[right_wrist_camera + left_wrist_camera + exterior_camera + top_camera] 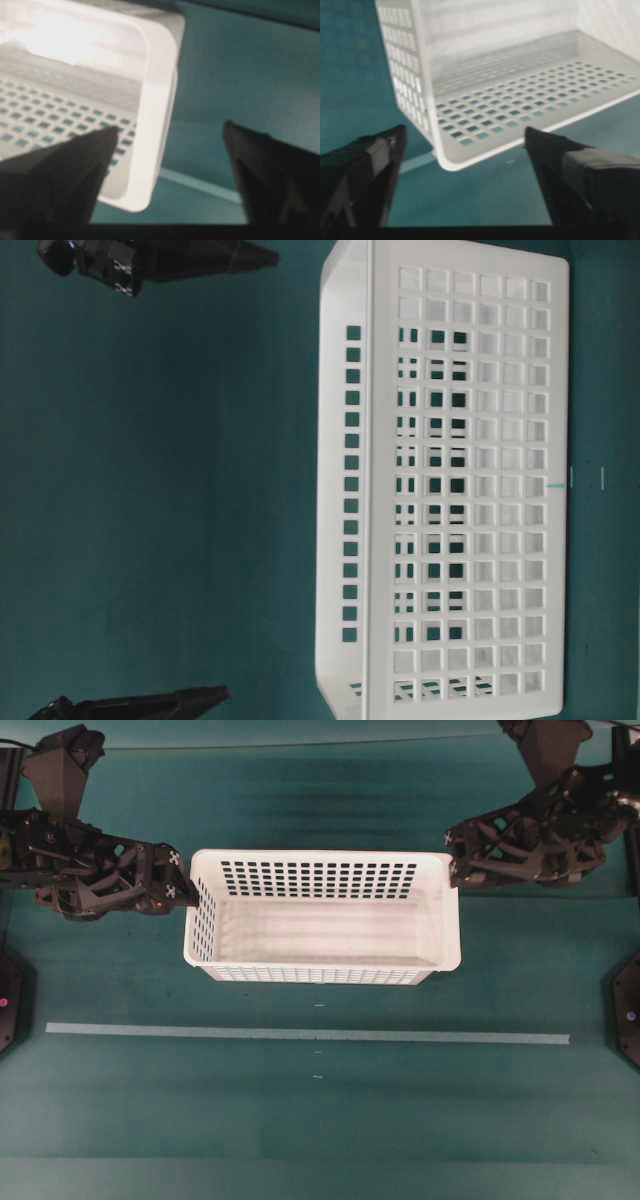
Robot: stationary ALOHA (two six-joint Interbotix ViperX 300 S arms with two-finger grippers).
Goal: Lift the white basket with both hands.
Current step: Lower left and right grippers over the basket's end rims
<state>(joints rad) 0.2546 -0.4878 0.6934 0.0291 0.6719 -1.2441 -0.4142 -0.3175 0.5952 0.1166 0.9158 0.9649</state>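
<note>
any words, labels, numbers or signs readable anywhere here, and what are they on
No readable words, numbers or brand names in any view.
White basket: plain, no label visible.
Left end effector: small white cross marks, not letters.
Right end effector: a white cross mark too, no text.
Table: one pale tape strip and tiny ticks, no writing.

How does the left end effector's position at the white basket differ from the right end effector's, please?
The left end effector sits at the white basket's left short end, about midway along that rim; the right end effector sits at the far right corner. In the wrist views, the left one's fingers flank a basket corner, while the right one's straddle the rim, one finger over the interior. Both are open, gripping nothing.
</note>
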